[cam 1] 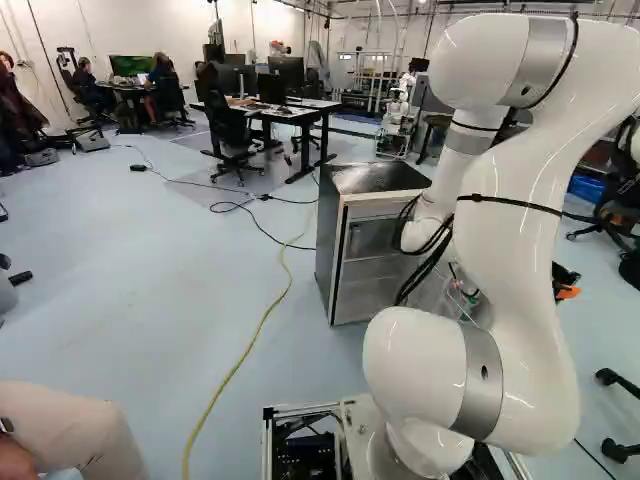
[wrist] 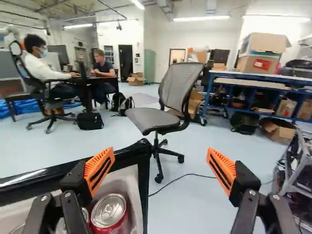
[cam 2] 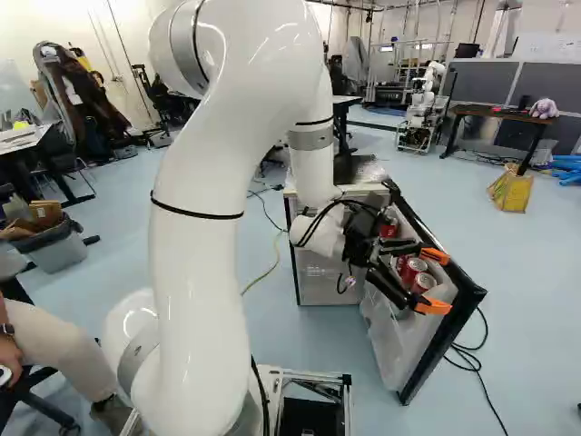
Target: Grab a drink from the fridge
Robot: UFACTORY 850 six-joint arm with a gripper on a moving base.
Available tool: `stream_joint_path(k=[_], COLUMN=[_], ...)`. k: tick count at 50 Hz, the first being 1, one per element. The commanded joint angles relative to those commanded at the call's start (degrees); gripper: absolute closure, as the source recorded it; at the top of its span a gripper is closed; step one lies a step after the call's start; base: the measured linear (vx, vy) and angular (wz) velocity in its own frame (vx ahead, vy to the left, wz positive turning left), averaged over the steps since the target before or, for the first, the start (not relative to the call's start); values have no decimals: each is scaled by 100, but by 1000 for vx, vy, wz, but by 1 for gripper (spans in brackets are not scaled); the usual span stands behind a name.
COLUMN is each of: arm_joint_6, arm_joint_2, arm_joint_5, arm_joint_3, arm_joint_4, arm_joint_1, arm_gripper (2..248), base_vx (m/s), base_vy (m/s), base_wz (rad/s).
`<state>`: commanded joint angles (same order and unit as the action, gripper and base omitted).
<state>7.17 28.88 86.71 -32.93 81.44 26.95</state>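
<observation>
The boxy, black-topped fridge (cam 1: 372, 178) stands with its black-rimmed, pale-lined door (cam 2: 395, 341) swung open; black, orange-padded fingers (wrist: 100, 168) are spread wide above its rim, holding nothing. Beneath one of them, inside the door's free upper corner, sits a red cylindrical metal can with a silver lid (wrist: 109, 212). It's probably full, fairly heavy, slick if cold, firm but dentable: best squeezed gently round its sides, below the lid, minding the tight corner wall
</observation>
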Motion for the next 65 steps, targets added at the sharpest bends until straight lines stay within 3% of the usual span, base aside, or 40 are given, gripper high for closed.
stream_joint_path(k=[11, 34, 65], arm_joint_6=[0, 0, 0], arm_joint_2=[-254, -824, -1495], arm_joint_5=[30, 32, 32], arm_joint_3=[465, 1468, 2558], arm_joint_4=[-460, -615, -1422], arm_joint_1=[-130, -518, -1536], arm_gripper=[3, 3, 3], base_vx=[0, 0, 0], base_vy=[0, 0, 0], base_wz=[0, 0, 0])
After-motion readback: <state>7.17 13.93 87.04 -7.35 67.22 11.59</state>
